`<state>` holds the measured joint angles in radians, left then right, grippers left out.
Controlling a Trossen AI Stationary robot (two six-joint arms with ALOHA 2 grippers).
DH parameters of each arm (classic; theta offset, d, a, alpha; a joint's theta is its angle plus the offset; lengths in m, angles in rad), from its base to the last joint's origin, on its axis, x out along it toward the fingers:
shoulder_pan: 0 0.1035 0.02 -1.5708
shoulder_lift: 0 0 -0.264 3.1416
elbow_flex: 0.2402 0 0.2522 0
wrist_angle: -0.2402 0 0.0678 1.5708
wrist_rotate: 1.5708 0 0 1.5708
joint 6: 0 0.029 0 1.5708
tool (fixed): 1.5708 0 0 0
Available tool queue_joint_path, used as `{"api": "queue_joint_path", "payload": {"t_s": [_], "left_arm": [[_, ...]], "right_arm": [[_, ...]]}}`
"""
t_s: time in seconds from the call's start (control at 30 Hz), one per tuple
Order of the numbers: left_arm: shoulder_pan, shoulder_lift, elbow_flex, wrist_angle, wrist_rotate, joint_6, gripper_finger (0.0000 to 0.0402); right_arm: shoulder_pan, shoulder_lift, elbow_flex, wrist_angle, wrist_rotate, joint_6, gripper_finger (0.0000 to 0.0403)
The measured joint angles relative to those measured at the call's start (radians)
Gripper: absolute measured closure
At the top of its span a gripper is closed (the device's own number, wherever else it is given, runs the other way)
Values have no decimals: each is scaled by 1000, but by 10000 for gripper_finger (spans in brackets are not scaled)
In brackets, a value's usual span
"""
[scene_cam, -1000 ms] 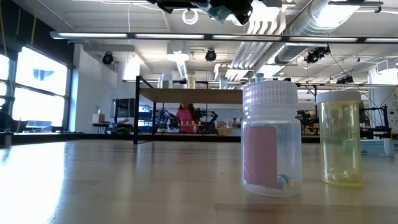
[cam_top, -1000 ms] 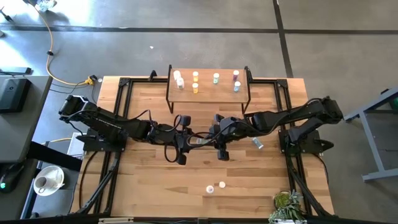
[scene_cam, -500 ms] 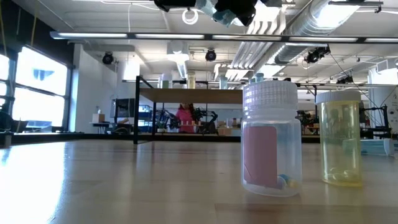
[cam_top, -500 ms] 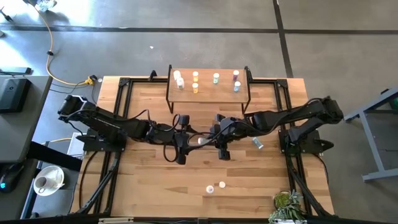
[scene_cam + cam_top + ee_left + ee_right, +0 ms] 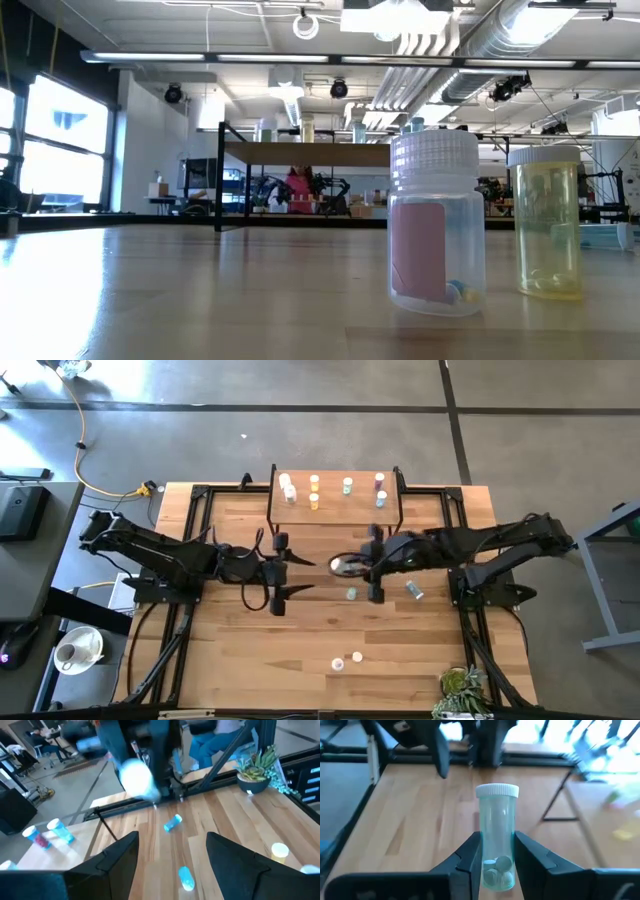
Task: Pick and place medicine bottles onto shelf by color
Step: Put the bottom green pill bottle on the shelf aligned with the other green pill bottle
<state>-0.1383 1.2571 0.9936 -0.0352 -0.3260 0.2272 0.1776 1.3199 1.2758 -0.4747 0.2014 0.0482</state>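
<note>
My right gripper [image 5: 358,566] hovers over the table's middle, shut on a pale teal medicine bottle [image 5: 497,840] with a white cap and pills inside. My left gripper [image 5: 303,576] stands open just left of it, its fingers [image 5: 117,857] holding nothing. The shelf [image 5: 335,507] stands at the far edge with several bottles upright on it, among them white [image 5: 288,488], orange [image 5: 314,491] and blue [image 5: 381,498]. One teal bottle lies on its side on the table, and another stands upside down on its cap. A pink bottle [image 5: 436,225] and a yellow bottle [image 5: 547,222] stand near the front edge. My right gripper pinches the bottle's lower body [image 5: 496,865], near its base, between its two fingers [image 5: 470,857]. The fingers come from the table's right, slanting a little down. The bottle sticks out ahead in line with them, cap end [image 5: 497,791] foremost, lifted clear of the table.
Black frame rails [image 5: 195,540] run along both sides of the table. A potted plant [image 5: 460,690] stands at the near right corner. Bare wood lies between the arms and the two front bottles [image 5: 347,660].
The two grippers, close together over the table's middle a second ago, have drawn apart. My left gripper has pulled back toward the table's left edge and risen. My right gripper has moved toward the right edge and up, carrying the teal bottle.
</note>
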Motion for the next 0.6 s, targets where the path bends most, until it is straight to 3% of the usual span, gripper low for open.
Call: {"api": "queue_joint_path", "payload": {"t_s": [0.3,0.6], "left_arm": [[1,-66,-1,-89,0,-8,181],[0,-73,-1,-135,0,-25,181]], "right_arm": [[1,-102,0,0,214,-25,318],[-1,-118,-50,-32,323,-31,318]]}}
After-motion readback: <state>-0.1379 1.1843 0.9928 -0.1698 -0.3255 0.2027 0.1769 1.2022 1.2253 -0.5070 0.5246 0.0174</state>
